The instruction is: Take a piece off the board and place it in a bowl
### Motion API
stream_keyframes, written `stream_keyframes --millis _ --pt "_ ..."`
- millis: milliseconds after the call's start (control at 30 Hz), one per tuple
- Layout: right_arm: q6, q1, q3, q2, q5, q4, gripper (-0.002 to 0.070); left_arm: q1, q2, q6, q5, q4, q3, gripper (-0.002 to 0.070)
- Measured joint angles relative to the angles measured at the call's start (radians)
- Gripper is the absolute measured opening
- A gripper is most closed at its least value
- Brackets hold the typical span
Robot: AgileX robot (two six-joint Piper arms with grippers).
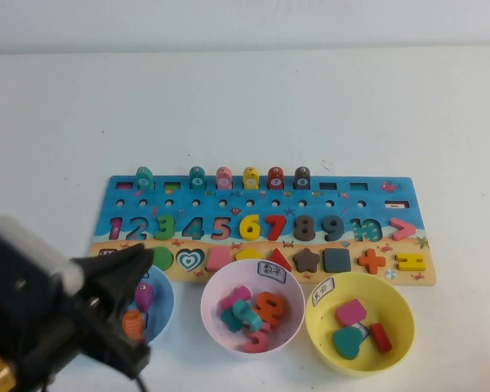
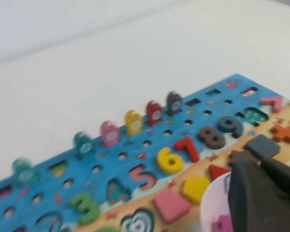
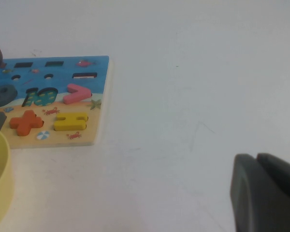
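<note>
The board (image 1: 347, 204) lies across the middle of the table with numerals, shapes and pegs on it. At its "2" place (image 1: 137, 228) I see a blue-teal shape; I cannot tell whether it is the piece or a bare recess. The pink bowl (image 1: 206, 304) stands in front of the board and holds a teal piece (image 1: 245, 314) among pink and orange ones. My left gripper (image 1: 143, 260) is shut and empty at the front left, beside the blue bowl. In the left wrist view its tips (image 2: 260, 165) are over the pink bowl's rim (image 2: 210, 203). My right gripper (image 3: 256, 157) is shut over bare table.
A light blue bowl (image 1: 162, 314) with small pieces stands left of the pink bowl, partly behind my left arm. A yellow bowl (image 1: 402, 304) with shape pieces stands to the right and shows in the right wrist view (image 3: 0, 179). The green "3" (image 1: 164, 227) sits on the board.
</note>
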Motion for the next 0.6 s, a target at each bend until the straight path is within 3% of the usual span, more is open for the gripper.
stream_keyframes --millis 133,267,600 --pt "0.0 0.0 0.0 0.0 0.0 0.0 -0.0017 0.075 -0.167 0.008 -0.096 -0.053 0.189 0.0003" --pt "0.0 0.0 0.0 0.0 0.0 0.0 -0.0017 0.195 -0.358 0.008 -0.076 -0.065 0.306 0.0003" --pt "0.0 0.0 0.0 0.0 0.0 0.0 -0.0017 0.523 -0.785 0.013 0.347 -0.017 0.361 0.0002"
